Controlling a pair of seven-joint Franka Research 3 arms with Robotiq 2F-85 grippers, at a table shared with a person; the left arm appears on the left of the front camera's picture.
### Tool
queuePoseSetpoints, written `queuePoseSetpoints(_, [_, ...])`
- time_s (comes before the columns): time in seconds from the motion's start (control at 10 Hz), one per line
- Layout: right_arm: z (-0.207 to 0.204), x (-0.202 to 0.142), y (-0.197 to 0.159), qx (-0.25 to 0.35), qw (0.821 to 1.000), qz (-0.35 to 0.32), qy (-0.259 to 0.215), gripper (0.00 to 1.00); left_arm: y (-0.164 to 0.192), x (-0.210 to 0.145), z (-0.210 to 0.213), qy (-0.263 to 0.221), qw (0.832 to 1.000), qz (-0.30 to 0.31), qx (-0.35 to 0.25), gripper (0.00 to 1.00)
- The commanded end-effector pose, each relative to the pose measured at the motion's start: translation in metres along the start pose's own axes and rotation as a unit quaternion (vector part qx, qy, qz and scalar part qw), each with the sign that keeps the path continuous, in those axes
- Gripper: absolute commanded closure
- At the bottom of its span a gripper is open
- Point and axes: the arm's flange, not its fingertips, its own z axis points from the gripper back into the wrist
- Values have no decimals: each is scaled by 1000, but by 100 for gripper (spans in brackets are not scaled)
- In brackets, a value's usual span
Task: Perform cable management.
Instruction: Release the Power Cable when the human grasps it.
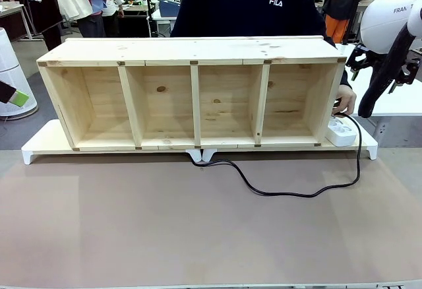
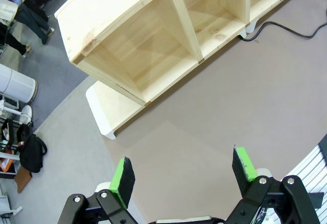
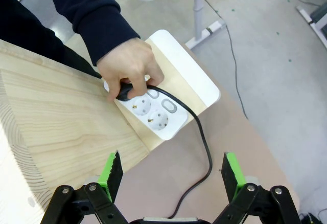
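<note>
- Right gripper (image 3: 172, 175), bottom edge of the right wrist view: jaws spread wide, green pads (image 3: 111, 172) well apart, nothing between them — released.
- Just above it in that view, the cable (image 3: 203, 147) runs up from the bottom centre, curves left and ends at its plug under the person's hand (image 3: 129, 70), upper centre of the frame.
- The hand presses the plug at the white power strip (image 3: 156, 112), which sits on a white base board (image 3: 191, 75) against the end of the wooden shelf (image 3: 56, 116).
- Left gripper (image 2: 185, 175), bottom of the left wrist view: also spread open, empty, hanging over bare brown table mat (image 2: 204, 106).
- Upper half of that view: the shelf's open compartments; the cable crosses the upper right corner.
- Front view: the shelf lies on its side across the middle, four compartments facing the camera.
- Front view, lower centre to right: the cable leaves from under the shelf's middle, loops over the mat and climbs to the power strip at centre right — the hand rests there.
- Part of the right arm (image 1: 395, 32) shows at the upper right edge.
</note>
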Motion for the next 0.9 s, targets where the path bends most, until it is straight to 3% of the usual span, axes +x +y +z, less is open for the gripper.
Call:
queuePoseSetpoints(0.0, [0,-1,1,0,1000,2,-1,0,0,1,0,-3,1000,4,-1,0])
queuePoseSetpoints(0.8, [0,-1,1,0,1000,2,-1,0,0,1,0,-3,1000,4,-1,0])
